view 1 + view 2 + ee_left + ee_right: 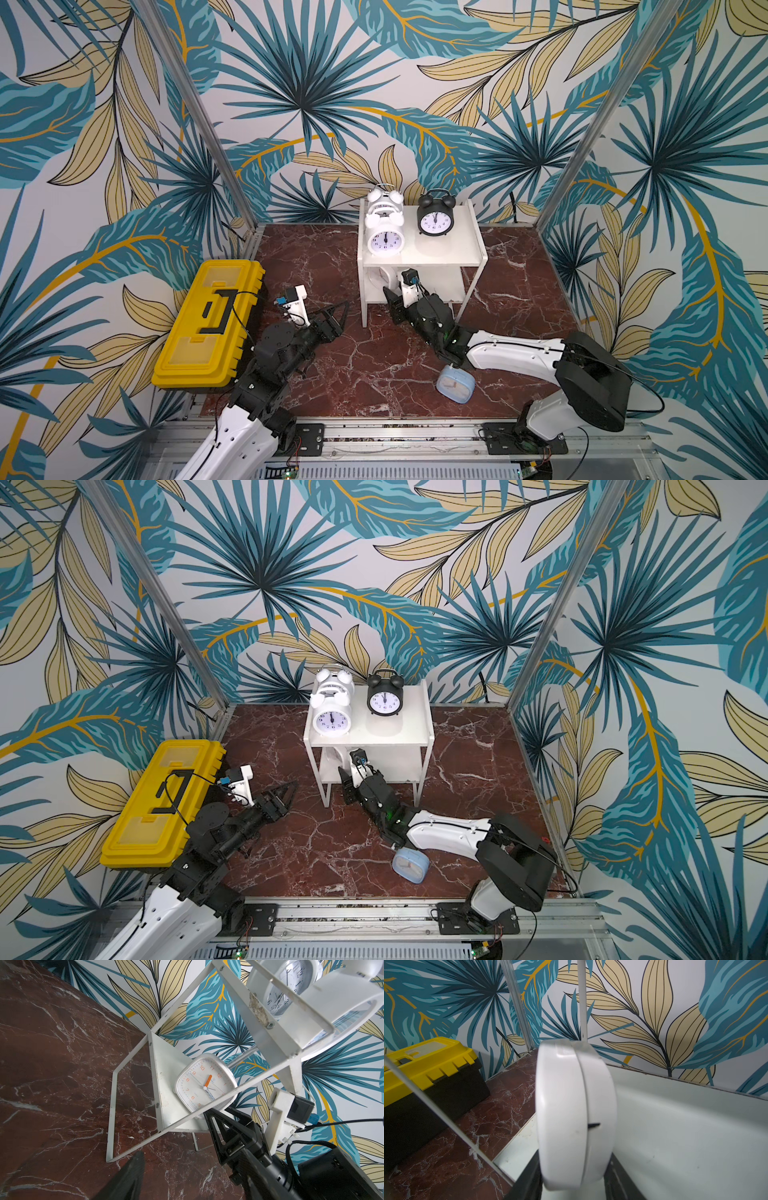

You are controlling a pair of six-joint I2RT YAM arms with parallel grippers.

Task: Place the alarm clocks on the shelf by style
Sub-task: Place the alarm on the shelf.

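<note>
Right claw (218,1110) astride the white square clock (205,1084), upright on the shelf's (453,249) lower board; pinching or slack, cannot tell. Spread gently, confirm standing steady, then back straight out without nudging it.

White arms (515,357), black joints (590,374), cables (650,401)

The counter (353,365) under me looked like polished marble. The shelf (463,245) was smooth white painted board, rough at one chipped rail. The toolbox (208,332) was smooth yellow plastic, the square clock (566,1105) glossy white plastic.
</note>
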